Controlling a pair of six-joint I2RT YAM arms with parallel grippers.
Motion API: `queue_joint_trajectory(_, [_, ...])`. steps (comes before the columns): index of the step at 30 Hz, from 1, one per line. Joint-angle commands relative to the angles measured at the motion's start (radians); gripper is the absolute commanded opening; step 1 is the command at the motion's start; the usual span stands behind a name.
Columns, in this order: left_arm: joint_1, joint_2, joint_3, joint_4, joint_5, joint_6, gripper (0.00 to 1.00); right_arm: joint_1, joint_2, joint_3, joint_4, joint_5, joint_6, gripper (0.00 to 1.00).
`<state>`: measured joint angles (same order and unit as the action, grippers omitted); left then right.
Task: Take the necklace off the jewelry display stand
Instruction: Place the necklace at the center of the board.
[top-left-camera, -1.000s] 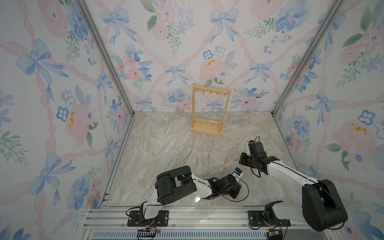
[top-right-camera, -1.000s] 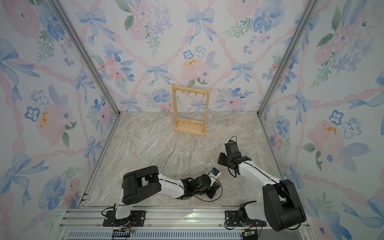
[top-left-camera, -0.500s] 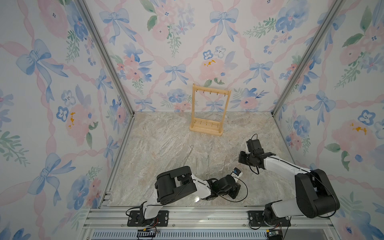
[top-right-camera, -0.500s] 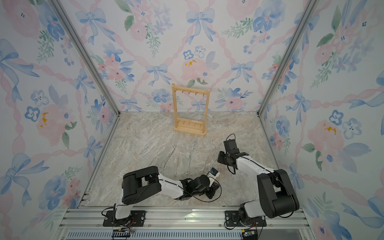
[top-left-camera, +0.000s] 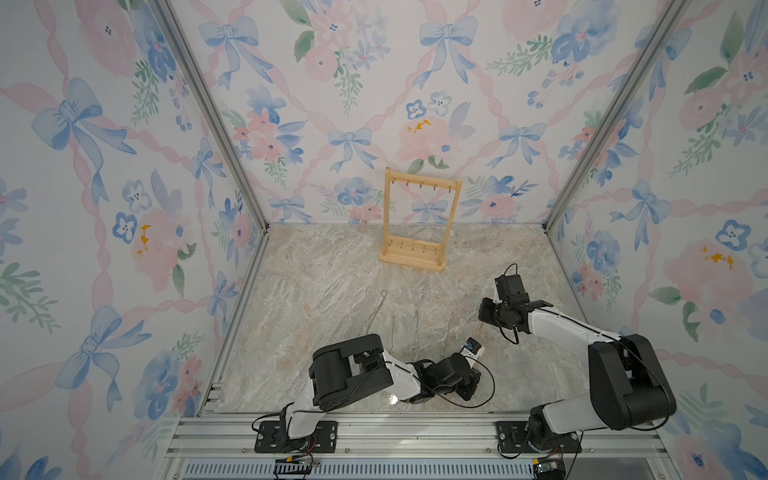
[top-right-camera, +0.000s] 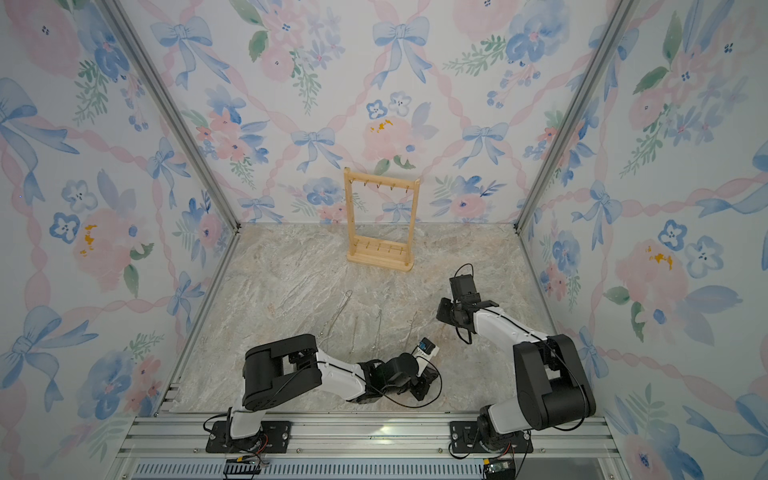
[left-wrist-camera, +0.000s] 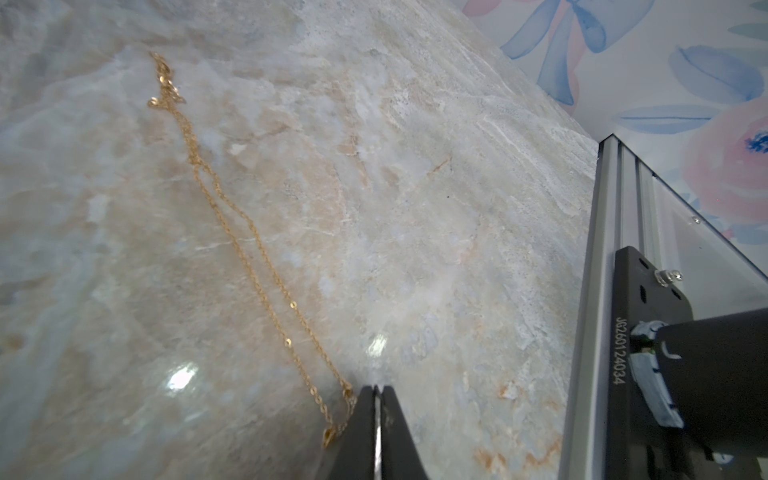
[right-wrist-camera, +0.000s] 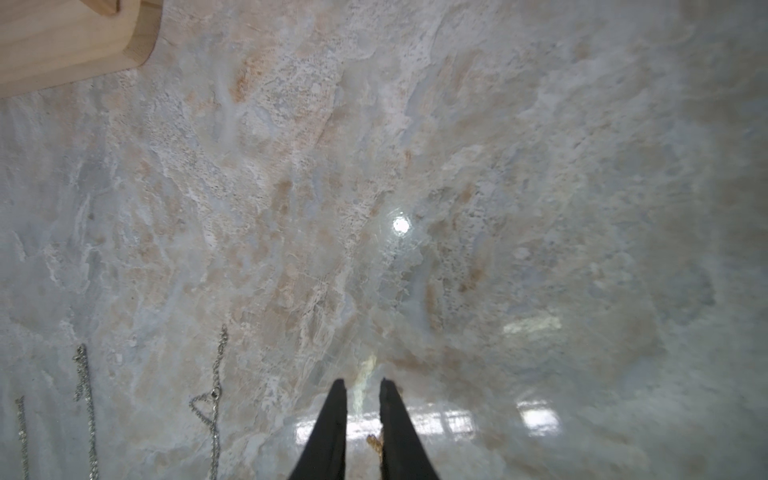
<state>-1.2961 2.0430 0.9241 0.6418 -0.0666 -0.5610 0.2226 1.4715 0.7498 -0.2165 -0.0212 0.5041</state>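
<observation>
The light-wood jewelry display stand (top-left-camera: 387, 216) (top-right-camera: 380, 261) stands at the back, and its hooks look bare in both top views; a corner of its base (right-wrist-camera: 75, 41) shows in the right wrist view. A thin gold necklace (left-wrist-camera: 232, 216) lies stretched out on the marble. My left gripper (left-wrist-camera: 376, 388) (top-left-camera: 471, 384) is shut, low over the floor, and one end of the chain rests against the outside of one finger. My right gripper (right-wrist-camera: 362, 381) (top-left-camera: 483, 316) stands slightly open, with a short bit of gold chain (right-wrist-camera: 375, 444) lying loose between its fingers.
Several silver chains (top-left-camera: 415, 328) (right-wrist-camera: 214, 395) lie side by side on the marble floor (top-left-camera: 332, 282), between the stand and my arms. The aluminium front rail (left-wrist-camera: 590, 332) and the right arm's base plate (left-wrist-camera: 640, 332) are close beside the left gripper. Floral walls enclose three sides.
The right gripper's jaws have parted from shut to slightly open. The right arm's elbow has swung in towards its base, while its gripper stayed almost in place. The left arm has not moved.
</observation>
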Motion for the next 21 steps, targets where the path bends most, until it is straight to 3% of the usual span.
queue_joint_trajectory(1, [-0.011, 0.01, -0.034, -0.086, -0.003, -0.016, 0.08, -0.011, 0.018, 0.03, -0.011, 0.007, -0.011, 0.22])
queue_joint_trajectory(10, [-0.016, -0.003, -0.037, -0.083, -0.013, -0.014, 0.12, -0.023, -0.007, 0.028, 0.003, 0.015, -0.002, 0.28])
queue_joint_trajectory(21, [0.014, -0.076, -0.002, -0.092, -0.016, 0.031, 0.22, -0.029, -0.179, -0.074, 0.099, 0.021, 0.005, 0.36])
